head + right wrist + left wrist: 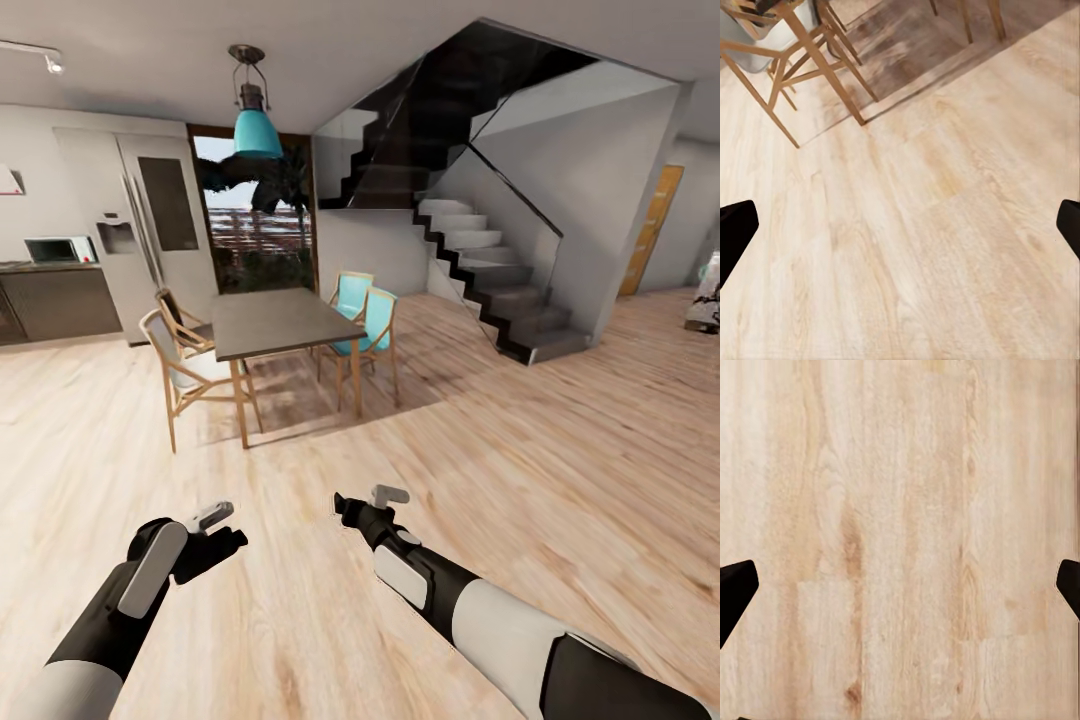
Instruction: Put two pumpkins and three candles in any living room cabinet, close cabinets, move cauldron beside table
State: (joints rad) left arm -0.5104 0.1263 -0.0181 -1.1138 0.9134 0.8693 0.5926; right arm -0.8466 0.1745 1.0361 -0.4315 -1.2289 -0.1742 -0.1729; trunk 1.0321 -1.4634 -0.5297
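Both the left gripper [222,530] and the right gripper [352,507] are wide open and hold nothing. No pumpkins or candles are here, just the dining table [275,322] in the middle left. I think the robot should keep its arms tucked low and turn slowly to find the living room.

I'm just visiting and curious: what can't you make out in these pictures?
- Head view: the white object at the far right is cut by the edge; unidentifiable.
- Head view: the microwave is too small for detail.
- Right wrist view: the chair is cut off at its top.
- Left wrist view: bare floor, nothing else.
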